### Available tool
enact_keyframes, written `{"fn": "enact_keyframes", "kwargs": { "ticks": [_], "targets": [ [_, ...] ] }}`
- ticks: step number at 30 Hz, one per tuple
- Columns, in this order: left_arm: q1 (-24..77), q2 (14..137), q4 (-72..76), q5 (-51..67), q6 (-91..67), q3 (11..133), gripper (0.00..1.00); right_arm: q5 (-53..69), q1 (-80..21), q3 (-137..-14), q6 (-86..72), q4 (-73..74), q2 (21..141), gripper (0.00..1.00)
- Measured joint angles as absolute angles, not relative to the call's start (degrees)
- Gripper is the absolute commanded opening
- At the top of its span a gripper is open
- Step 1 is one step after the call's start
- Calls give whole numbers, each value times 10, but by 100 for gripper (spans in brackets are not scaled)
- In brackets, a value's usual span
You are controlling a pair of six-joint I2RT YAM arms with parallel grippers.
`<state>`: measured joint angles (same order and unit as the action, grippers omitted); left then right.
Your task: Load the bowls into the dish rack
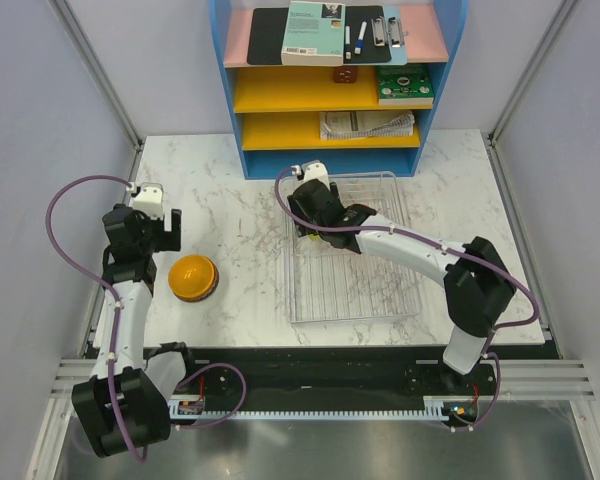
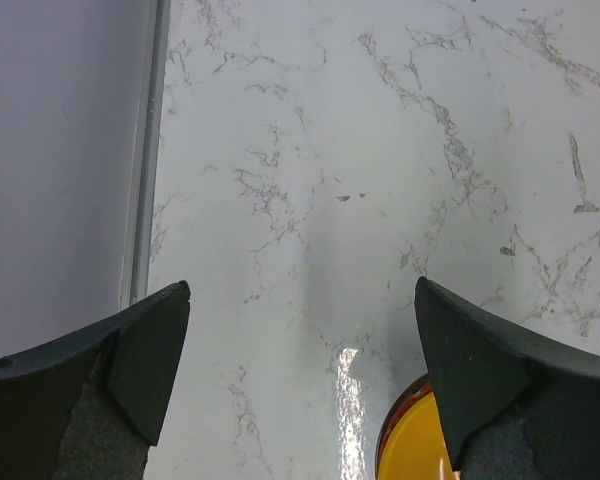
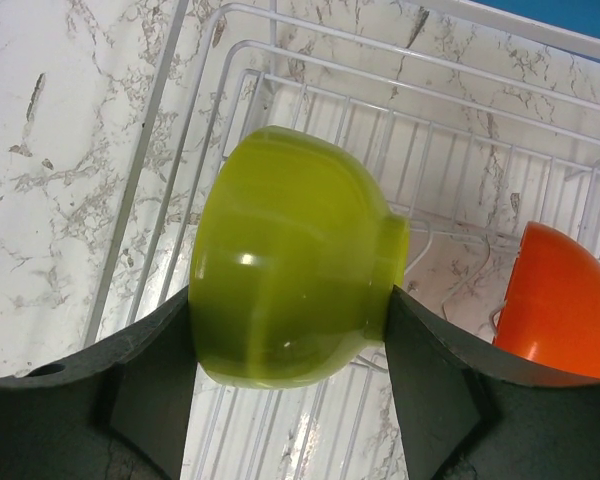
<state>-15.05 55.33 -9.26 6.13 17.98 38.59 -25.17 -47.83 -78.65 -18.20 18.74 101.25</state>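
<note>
Green bowl (image 3: 290,265) (tilted) above wire rack (image 3: 432,140)

The lime-green bowl (image 3: 290,290) looks glossy, the dish rack (image 3: 430,110) thin white-coated wire (table (image 2: 380,150) marbled, polished).

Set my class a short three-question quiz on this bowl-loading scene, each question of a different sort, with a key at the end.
1. True or false: the left claw is shut on a bowl.
2. Which bowl does the right claw grip? A. red B. lime-green C. pale mint
3. Fill the gap: the orange bowl beside the left arm sits on the ____, outside the dish rack.

Key
1. False: it is open and empty.
2. B: the lime-green bowl.
3. The table.
</note>
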Motion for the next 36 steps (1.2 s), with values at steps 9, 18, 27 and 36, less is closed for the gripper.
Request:
{"fn": "enact_keyframes", "kwargs": {
  "ticks": [9, 18, 27, 36],
  "targets": [
    [-150, 553, -93, 62, 180, 386, 100, -246, -478, -787, -181, 181, 1023, 0],
    [-152, 553, -93, 64, 180, 386, 100, -233, -478, -787, -178, 170, 1047, 0],
    [-153, 553, -93, 66, 180, 386, 100, -234, -485, -787, -167, 165, 1061, 6],
    [-153, 553, -93, 66, 180, 386, 100, -231, -486, -793, -161, 169, 1063, 90]
  ]
}}
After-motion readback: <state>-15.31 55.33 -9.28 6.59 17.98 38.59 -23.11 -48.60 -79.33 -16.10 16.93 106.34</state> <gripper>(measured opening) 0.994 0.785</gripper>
